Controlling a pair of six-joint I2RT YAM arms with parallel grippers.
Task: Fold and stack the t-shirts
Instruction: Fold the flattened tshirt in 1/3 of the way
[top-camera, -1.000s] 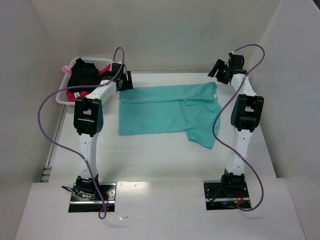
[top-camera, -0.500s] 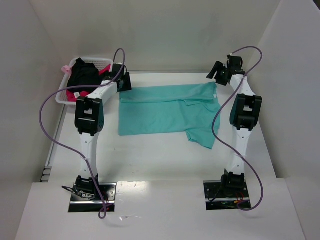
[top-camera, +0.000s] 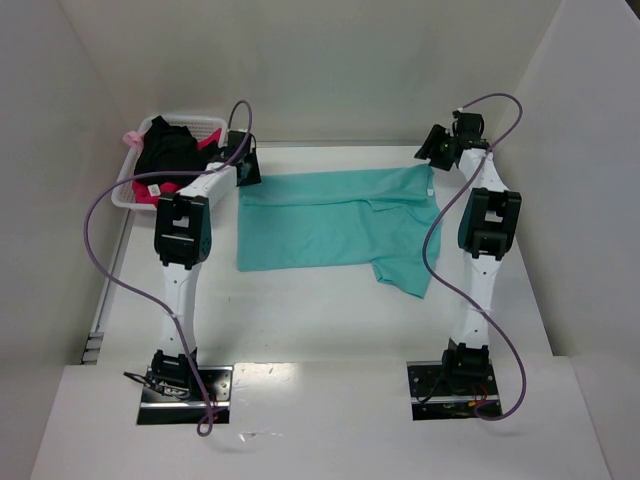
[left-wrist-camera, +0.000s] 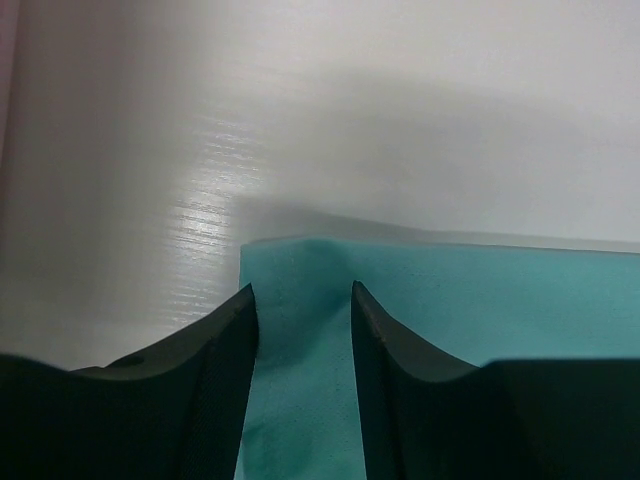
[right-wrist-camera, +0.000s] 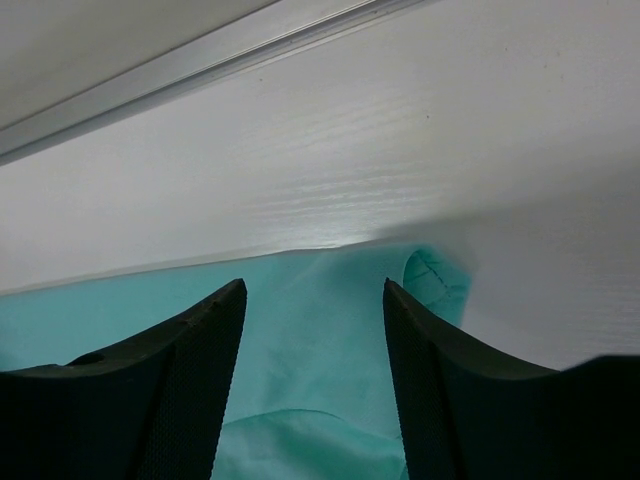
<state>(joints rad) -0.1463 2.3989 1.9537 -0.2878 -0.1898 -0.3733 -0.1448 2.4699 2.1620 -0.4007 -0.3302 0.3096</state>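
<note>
Shirt in teal lies flat; left claw and right claw straddle its far corners, jaws apart

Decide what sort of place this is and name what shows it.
Probably a robot lab work cell, not a home: a left arm and right arm bolted to a white table, bare white walls around it, and a teal t-shirt laid out near a basket.
</note>
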